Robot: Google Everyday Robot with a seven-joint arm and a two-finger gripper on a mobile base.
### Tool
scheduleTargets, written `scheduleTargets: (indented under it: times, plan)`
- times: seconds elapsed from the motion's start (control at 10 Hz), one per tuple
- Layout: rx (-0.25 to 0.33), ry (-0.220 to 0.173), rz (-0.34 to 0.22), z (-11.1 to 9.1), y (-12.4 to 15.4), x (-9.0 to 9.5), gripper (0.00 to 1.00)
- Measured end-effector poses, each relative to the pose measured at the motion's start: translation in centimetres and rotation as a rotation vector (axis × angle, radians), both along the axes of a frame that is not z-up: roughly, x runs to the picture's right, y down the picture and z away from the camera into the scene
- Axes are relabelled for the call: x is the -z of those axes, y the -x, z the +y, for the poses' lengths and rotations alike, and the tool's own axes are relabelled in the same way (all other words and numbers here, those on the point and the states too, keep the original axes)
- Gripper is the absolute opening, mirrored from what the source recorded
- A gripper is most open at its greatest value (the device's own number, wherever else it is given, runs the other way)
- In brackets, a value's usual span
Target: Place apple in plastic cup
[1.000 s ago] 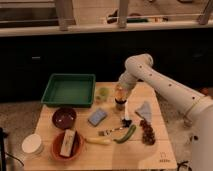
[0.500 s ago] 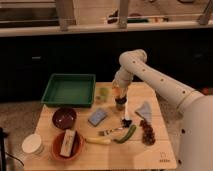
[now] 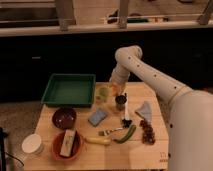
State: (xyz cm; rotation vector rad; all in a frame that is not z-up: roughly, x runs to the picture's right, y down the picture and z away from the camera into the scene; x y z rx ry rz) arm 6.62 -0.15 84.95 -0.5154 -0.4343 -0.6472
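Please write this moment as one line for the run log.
hand: right of plastic cup | apple: at hand, not in cup | phase: placing

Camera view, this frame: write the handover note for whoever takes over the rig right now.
Gripper: at the table's far edge, right beside the plastic cup; an orange patch at its tip looks like the apple, but a grasp can't be confirmed.
Cup: upright, just right of the green tray, with a grey metal cup to its right.
Done: the apple appears lifted and brought next to the cup.
Left: centre it over the cup's mouth, lower, release, withdraw.
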Motion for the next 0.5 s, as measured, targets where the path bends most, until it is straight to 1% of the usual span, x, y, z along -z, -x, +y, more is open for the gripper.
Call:
scheduleTargets:
  times: [0.5]
  plan:
    - [0.067,-0.024,-0.079,-1.0,1.13,-0.73,0.0]
